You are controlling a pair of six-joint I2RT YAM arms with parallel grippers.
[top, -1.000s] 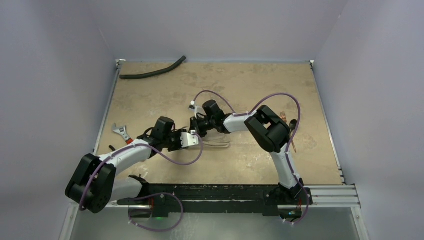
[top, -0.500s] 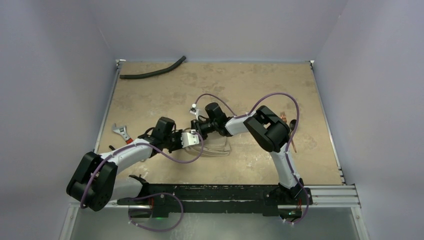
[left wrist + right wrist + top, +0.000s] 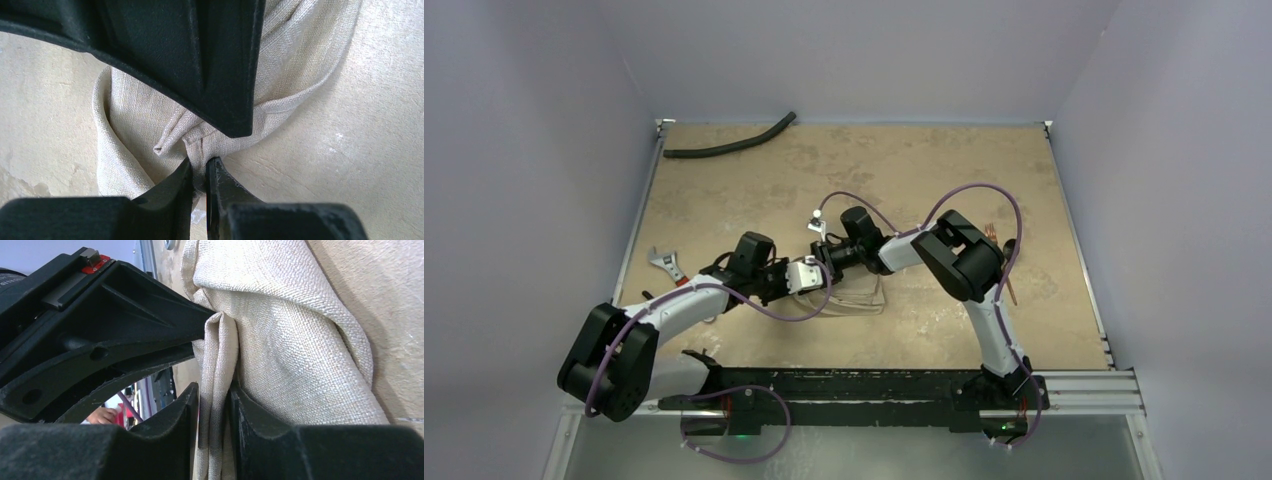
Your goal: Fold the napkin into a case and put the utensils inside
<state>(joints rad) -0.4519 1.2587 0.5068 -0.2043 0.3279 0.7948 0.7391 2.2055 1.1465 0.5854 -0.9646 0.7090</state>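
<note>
Gripping the soft, limp napkin (image 3: 131,131) likely needs a bunched fold: left pincer (image 3: 199,169) clenched on its 9 o'clock pleat, right pincer (image 3: 213,407) hold indeterminate.

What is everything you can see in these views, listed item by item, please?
napkin: one, beige, bunched at the table's near middle, between the two grippers
utensils: two as far as shows, one copper, one dark, right side, partly behind the right arm
hose: one, black, curved, far left corner
wrench: one, silver, left edge
table: one, tan mottled top
left arm: white and black, purple cable
right arm: white and black, purple cable
left gripper: black, pinched on a napkin fold
right gripper: black, jaws apart, a napkin fold between them
</note>
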